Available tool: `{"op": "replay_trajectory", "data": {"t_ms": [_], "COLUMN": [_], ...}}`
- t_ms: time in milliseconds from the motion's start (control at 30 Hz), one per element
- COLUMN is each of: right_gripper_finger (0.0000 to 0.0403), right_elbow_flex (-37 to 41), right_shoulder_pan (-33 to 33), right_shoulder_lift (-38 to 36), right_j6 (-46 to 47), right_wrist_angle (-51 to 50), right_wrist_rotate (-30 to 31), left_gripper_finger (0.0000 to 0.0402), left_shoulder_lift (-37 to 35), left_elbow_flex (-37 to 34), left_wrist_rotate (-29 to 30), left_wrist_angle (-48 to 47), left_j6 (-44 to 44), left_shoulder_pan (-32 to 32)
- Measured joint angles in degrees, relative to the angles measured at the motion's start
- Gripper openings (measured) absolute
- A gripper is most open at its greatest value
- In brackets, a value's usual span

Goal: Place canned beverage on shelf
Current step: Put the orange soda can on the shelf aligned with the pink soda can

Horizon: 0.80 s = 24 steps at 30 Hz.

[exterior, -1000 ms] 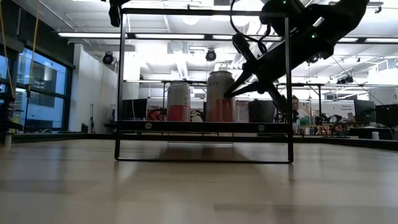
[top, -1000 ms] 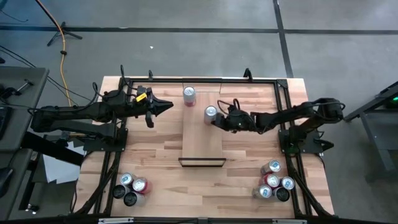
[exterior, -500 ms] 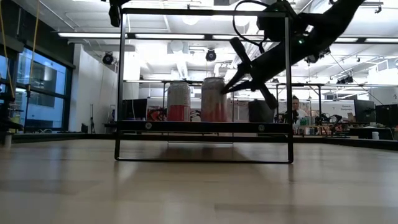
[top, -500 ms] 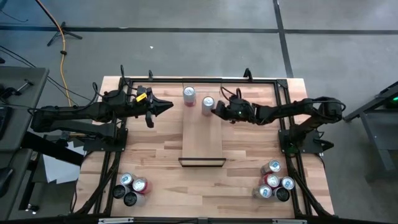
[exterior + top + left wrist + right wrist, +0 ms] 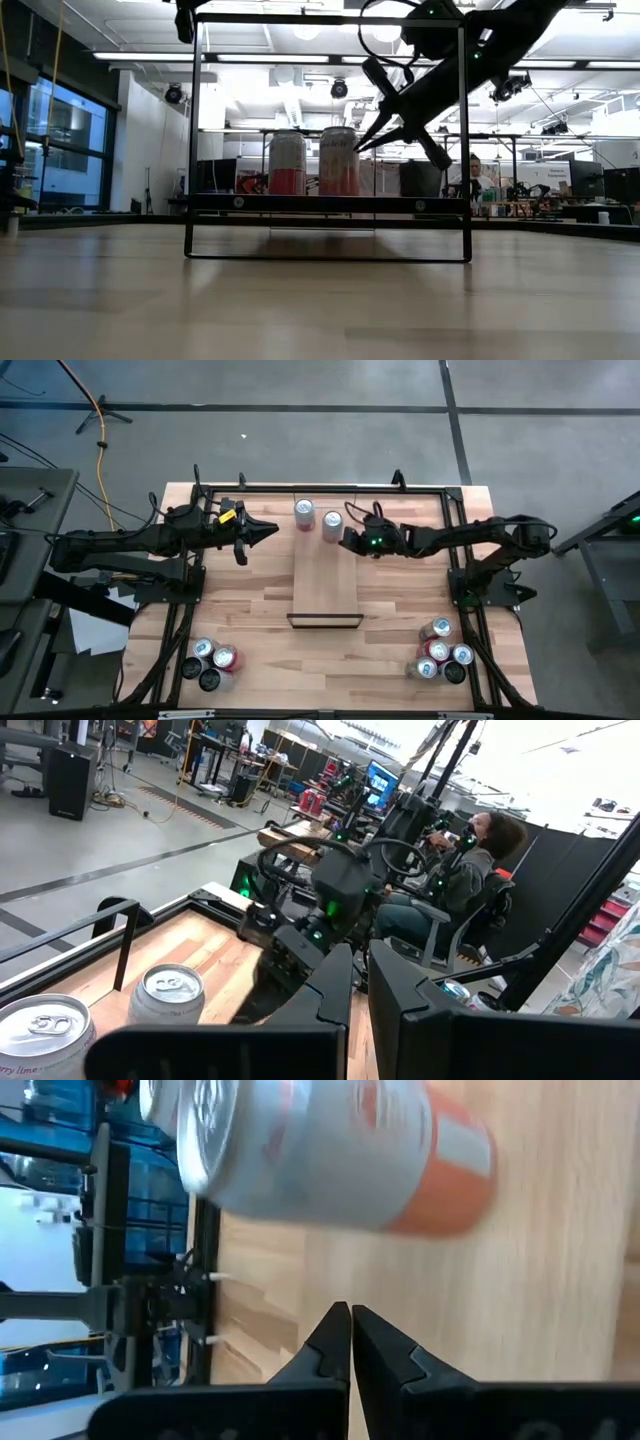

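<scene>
Two canned beverages stand upright on the far end of the shelf [image 5: 326, 585], a light-wood plank with a black frame [image 5: 325, 621] at its near end. One is a red-and-white can [image 5: 304, 512]. The other is an orange-and-silver can [image 5: 332, 523] [image 5: 338, 160] [image 5: 330, 1155] just to its right. My right gripper [image 5: 346, 539] [image 5: 350, 1312] is shut, slants down and points at the orange can from the right. A strip of bare wood shows between its fingertips and the can. My left gripper [image 5: 272, 532] [image 5: 360, 982] hangs shut and level over the table, left of the shelf.
Clusters of several more cans stand at the near left [image 5: 210, 660] and near right [image 5: 440, 655] corners of the tabletop. A black rail [image 5: 320, 488] runs along the far edge. A person [image 5: 470, 870] sits beyond the table's right side.
My right gripper, fingers shut, has gone toward the table's far edge and the left, rising a little. The orange can has slid upright along the shelf ahead of it, to stand close beside the red-and-white can. In the last half second both have hardly moved.
</scene>
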State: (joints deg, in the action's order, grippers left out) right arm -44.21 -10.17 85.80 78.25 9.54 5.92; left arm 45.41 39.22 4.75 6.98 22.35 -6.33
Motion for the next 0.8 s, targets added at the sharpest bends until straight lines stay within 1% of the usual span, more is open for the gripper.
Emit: {"op": "replay_trajectory", "data": {"t_ms": [67,233,367,533,800], "right_gripper_finger": [0.0000,0.0000,0.0000,0.0000,0.0000], "right_elbow_flex": [0.0,0.0,0.0,0.0,0.0], "right_shoulder_pan": [1.1,2.2,1.9,1.8,1.8], "right_shoulder_lift": [0.0,0.3,2.7,6.1,7.1], "right_j6": [1.2,4.4,5.8,9.5,10.4], "right_wrist_angle": [0.3,1.0,5.0,7.9,6.7], "right_wrist_rotate": [1.3,7.2,7.8,9.0,14.4], "left_gripper_finger": [0.0001,0.0001,0.0001,0.0001,0.0001], "left_shoulder_lift": [0.0,0.0,0.0,0.0,0.0], "left_elbow_flex": [0.0,0.0,0.0,0.0,0.0], "left_wrist_rotate": [0.0,0.0,0.0,0.3,0.3], "left_wrist_angle": [0.0,0.0,0.0,0.1,0.1], "left_j6": [0.0,0.0,0.0,0.1,1.5], "left_shoulder_pan": [0.0,0.0,0.0,0.0,0.0]}}
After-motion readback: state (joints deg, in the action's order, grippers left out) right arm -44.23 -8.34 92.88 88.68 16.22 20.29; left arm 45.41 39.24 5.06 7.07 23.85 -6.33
